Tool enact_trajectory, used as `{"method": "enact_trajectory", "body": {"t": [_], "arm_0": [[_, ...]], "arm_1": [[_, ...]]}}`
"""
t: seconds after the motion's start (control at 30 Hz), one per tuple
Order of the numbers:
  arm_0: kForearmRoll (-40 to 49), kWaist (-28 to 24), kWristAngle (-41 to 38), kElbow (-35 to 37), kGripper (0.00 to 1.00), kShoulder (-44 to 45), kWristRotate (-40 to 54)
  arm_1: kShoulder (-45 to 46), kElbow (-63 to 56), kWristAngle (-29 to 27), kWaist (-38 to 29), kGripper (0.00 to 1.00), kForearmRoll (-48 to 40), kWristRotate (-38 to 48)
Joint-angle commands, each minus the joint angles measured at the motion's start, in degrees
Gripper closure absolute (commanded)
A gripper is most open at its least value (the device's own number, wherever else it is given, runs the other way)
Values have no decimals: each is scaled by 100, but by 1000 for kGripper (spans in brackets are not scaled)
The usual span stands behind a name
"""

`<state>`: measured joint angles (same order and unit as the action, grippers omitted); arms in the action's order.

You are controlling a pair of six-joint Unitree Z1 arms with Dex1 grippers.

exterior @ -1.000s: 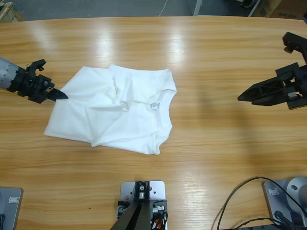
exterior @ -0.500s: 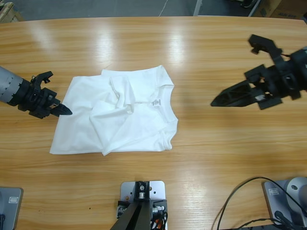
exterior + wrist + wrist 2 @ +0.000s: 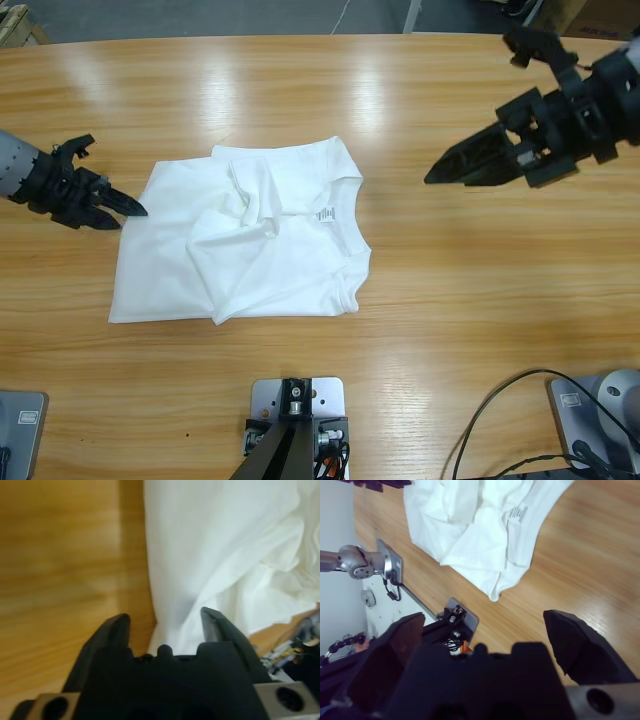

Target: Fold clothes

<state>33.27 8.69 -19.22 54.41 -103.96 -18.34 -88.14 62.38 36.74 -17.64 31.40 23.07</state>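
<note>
One white T-shirt [image 3: 245, 240] lies on the wooden counter [image 3: 450, 320], a bit left of the middle. It is folded over on itself and looks rumpled, with bumpy creases near its middle. A small neck label [image 3: 324, 214] shows on top, close to the round neck on the shirt's right side. In the right wrist view the label [image 3: 518, 512] shows again by the neck edge.

The left gripper [image 3: 122, 207] sits at the shirt's left edge, low by the counter. Its jaws are spread apart and hold nothing. In the left wrist view the left gripper [image 3: 165, 622] has the shirt's [image 3: 225, 555] edge running down between its two jaws.

The right gripper [image 3: 445, 172] is off to the right of the shirt, well apart from it. In the right wrist view the right gripper [image 3: 485, 630] has its jaws spread wide, with nothing between them.
</note>
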Motion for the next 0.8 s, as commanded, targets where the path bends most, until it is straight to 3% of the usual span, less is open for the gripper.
{"method": "enact_trajectory", "body": {"t": [0.03, 0.13, 0.3, 0.47, 0.63, 0.8], "arm_0": [[758, 258, 143, 1193, 36, 543, 523], [1108, 831, 88, 1815, 41, 285, 567], [1303, 1255, -355, 2079, 40, -436, 570], [1366, 1174, -320, 1801, 41, -726, 641], [1398, 981, -218, 1773, 39, -830, 699], [1452, 898, 57, 1724, 36, -900, 797]], "arm_1": [[-702, 714, -124, -723, 41, 170, 5], [-1300, 1256, -136, -1087, 43, 203, -9], [-2320, 2583, -410, -1537, 64, 959, -378], [-3061, 4367, -640, -2156, 64, 2130, -669], [-3684, 5785, -1876, -2442, 64, 3362, -721], [-4368, 6654, -2298, -2864, 22, 3826, -523]]}}
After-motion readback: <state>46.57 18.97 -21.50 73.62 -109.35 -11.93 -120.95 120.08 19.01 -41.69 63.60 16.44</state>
